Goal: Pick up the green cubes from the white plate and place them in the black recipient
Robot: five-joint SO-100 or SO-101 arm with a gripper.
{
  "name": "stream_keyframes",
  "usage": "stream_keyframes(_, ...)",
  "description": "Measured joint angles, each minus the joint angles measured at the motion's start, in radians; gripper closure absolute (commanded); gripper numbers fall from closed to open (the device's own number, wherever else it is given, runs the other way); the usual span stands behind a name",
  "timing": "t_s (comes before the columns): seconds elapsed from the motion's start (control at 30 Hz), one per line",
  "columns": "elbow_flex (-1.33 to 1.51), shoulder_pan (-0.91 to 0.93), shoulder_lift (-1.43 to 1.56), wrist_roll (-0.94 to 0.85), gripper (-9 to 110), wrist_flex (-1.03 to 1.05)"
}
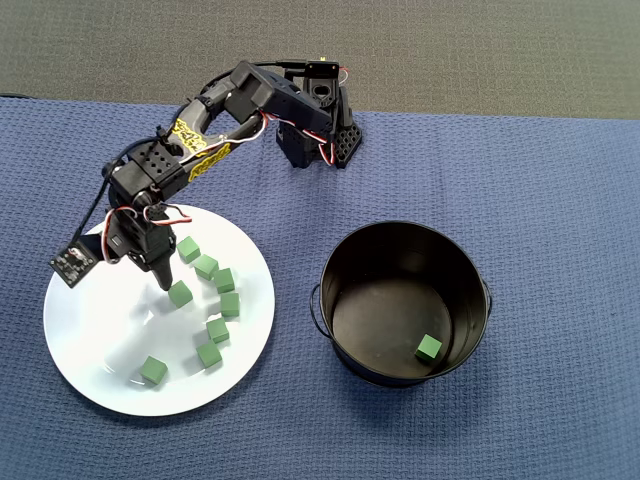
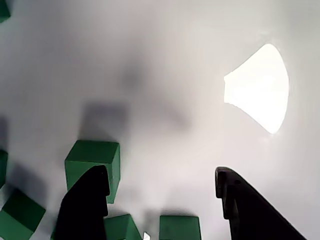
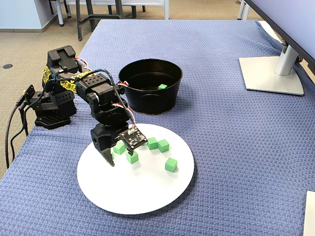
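Note:
Several green cubes (image 1: 217, 329) lie scattered on the white plate (image 1: 100, 330), at the left of the overhead view. My gripper (image 1: 163, 280) hangs low over the plate's upper left part, beside the cube cluster. The wrist view shows it open (image 2: 162, 175) with bare plate (image 2: 175, 100) between the fingers. One cube (image 2: 95, 160) sits partly behind the left finger (image 2: 87, 205), and another (image 2: 180, 227) lies at the bottom edge between the two fingers. The black recipient (image 1: 370, 260) stands to the right of the plate with one green cube (image 1: 428, 347) inside. In the fixed view the gripper (image 3: 118, 156) hovers among the cubes (image 3: 171, 164).
A blue woven cloth (image 1: 560, 200) covers the table. The arm's base (image 1: 315, 135) stands behind the plate and pot. In the fixed view a monitor stand (image 3: 270, 73) is at the far right, and the table's edge runs beside the base (image 3: 49, 115).

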Motion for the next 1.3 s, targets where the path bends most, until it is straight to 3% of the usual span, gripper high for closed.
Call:
stream_keyframes(0.7,0.135,-0.106,0.006,0.083,79,-0.074)
stream_keyframes(1.07,0.166,-0.112,0.006,0.094,88,-0.121)
stream_keyframes(1.2,0.166,-0.112,0.006,0.109,100,-0.132)
stream_keyframes(1.3,0.170,-0.112,0.006,0.124,101,-0.149)
